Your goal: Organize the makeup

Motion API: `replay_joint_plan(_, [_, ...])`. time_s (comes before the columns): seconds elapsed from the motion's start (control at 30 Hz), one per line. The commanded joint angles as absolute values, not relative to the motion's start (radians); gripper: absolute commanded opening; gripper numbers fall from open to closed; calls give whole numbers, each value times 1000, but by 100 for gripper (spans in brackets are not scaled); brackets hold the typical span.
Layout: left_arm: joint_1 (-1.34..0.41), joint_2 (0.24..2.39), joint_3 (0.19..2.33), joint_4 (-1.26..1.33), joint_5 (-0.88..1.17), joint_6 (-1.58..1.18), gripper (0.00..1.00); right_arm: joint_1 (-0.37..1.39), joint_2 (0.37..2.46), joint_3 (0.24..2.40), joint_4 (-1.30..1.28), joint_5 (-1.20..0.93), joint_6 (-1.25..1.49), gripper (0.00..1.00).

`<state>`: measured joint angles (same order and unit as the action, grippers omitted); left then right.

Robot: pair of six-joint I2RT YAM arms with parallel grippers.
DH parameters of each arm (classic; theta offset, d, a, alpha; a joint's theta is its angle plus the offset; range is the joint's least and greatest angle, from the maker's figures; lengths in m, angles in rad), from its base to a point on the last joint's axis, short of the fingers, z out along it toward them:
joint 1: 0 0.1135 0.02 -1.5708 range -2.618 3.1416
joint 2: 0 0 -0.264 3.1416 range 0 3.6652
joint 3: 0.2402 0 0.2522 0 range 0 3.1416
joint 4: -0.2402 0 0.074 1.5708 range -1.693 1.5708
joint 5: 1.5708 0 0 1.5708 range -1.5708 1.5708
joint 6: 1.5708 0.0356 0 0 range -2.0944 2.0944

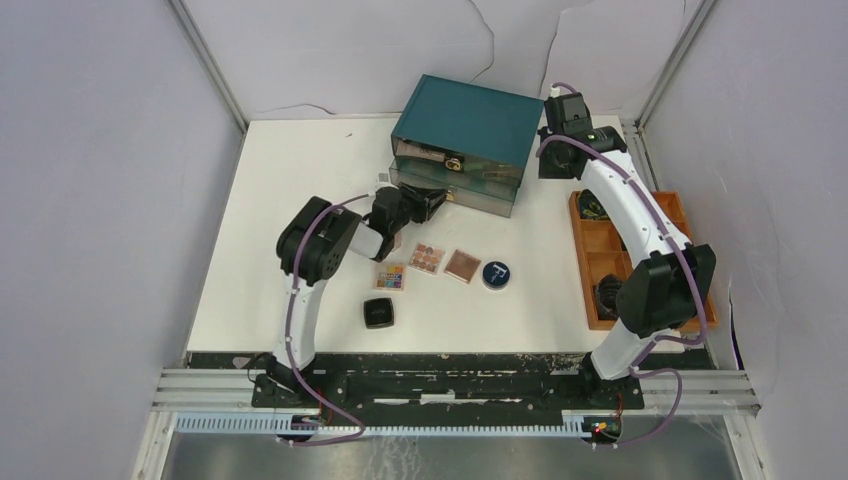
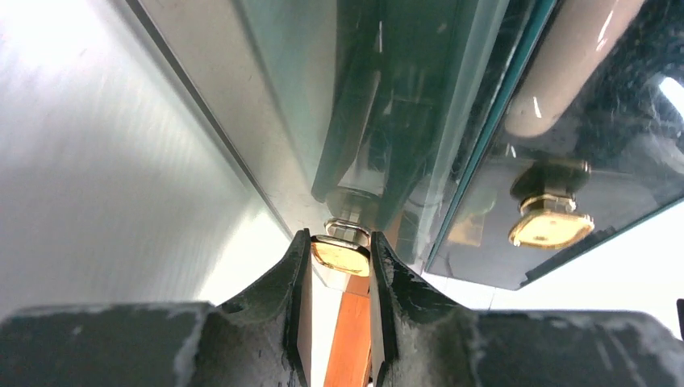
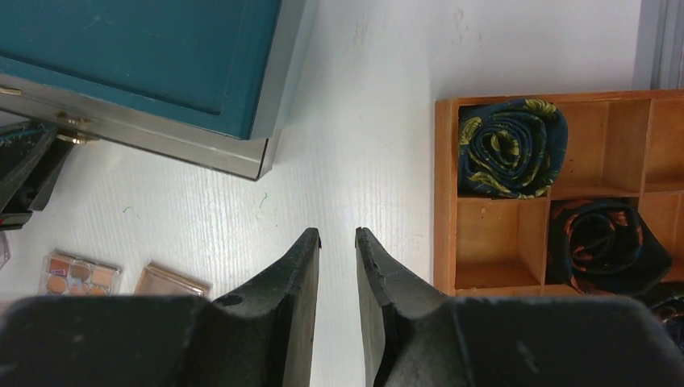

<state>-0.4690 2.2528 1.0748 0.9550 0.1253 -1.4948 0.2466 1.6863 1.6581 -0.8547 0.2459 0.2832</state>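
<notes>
On your white table you have a teal metal drawer box at the back, a wooden compartment tray at right, three square palettes and a dark blue round compact in a row, and a black square compact nearer the bases.

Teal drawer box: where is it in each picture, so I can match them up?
Top external: the teal drawer box sits at the back middle of the table.
Left wrist: very close, filling the upper picture; the left fingers pinch its gold knob.
Right wrist: top left corner.
Shared landmark: the black left fingers at its drawer front.
</notes>
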Motion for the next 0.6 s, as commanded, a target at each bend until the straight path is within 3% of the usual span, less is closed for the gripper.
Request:
replay_joint_plan(0.0, [-473, 2162, 982, 956, 181, -1443, 4, 242, 1685, 1655, -823, 227, 291, 29])
replay_joint_plan(0.43, [-471, 2001, 718, 944, 197, -1362, 4, 242, 1669, 1607, -807, 205, 302, 29])
replay_joint_plan(0.57, [-470, 1997, 715, 943, 204, -1346, 18, 242, 1659, 1596, -810, 202, 302, 37])
